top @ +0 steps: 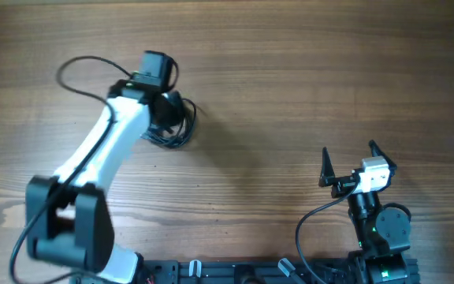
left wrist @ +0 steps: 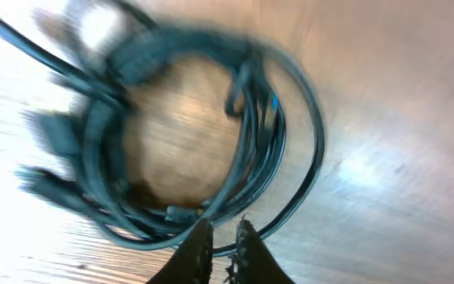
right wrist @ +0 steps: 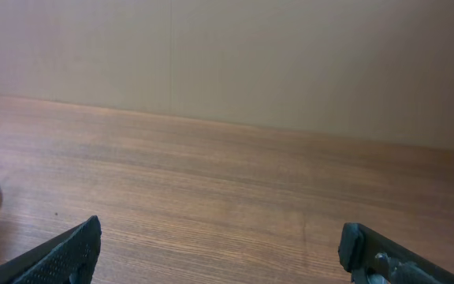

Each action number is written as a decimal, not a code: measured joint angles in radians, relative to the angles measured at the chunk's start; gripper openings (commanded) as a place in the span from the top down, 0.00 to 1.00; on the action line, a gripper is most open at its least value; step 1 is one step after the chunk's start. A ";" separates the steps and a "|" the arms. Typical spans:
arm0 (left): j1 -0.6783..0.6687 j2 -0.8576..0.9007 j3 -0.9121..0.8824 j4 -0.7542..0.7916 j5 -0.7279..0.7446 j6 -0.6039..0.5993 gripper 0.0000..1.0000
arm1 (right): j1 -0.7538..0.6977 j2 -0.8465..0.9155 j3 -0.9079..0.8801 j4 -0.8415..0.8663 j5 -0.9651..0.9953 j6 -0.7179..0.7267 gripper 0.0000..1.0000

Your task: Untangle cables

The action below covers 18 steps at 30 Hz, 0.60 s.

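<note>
The cables (top: 183,126) lie as a small black coil on the wooden table (top: 290,79), left of centre. My left gripper (top: 165,112) is right over the coil, largely hidden by its own wrist in the overhead view. In the left wrist view the cables (left wrist: 258,134) form a blurred ring of looped strands with small plugs. My left gripper (left wrist: 223,230) has its jaws nearly together at the ring's near edge, with the strands lying below the tips. My right gripper (top: 348,150) stands wide open at the right, far from the coil, and my right gripper (right wrist: 219,237) has only bare wood between its fingers.
A thicker black wire (top: 77,67) loops out from the left arm (top: 105,150) toward the far left. The arm bases (top: 377,237) sit along the near edge. A beige wall (right wrist: 227,55) bounds the table's far side in the right wrist view.
</note>
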<state>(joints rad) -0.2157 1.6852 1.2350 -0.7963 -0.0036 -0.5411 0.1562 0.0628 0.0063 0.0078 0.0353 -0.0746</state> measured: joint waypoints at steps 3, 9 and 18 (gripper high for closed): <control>0.046 -0.028 0.014 0.004 -0.098 -0.032 0.58 | 0.000 0.000 0.000 0.000 0.000 0.000 0.00; 0.084 0.062 0.014 0.037 -0.164 -0.042 0.55 | 0.000 0.000 0.000 0.000 0.000 0.000 0.00; 0.084 0.136 0.013 0.036 -0.085 -0.086 0.50 | 0.000 0.000 0.000 0.000 0.000 0.000 0.00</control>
<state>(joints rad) -0.1314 1.8214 1.2480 -0.7605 -0.0883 -0.6270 0.1562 0.0628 0.0063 0.0074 0.0353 -0.0746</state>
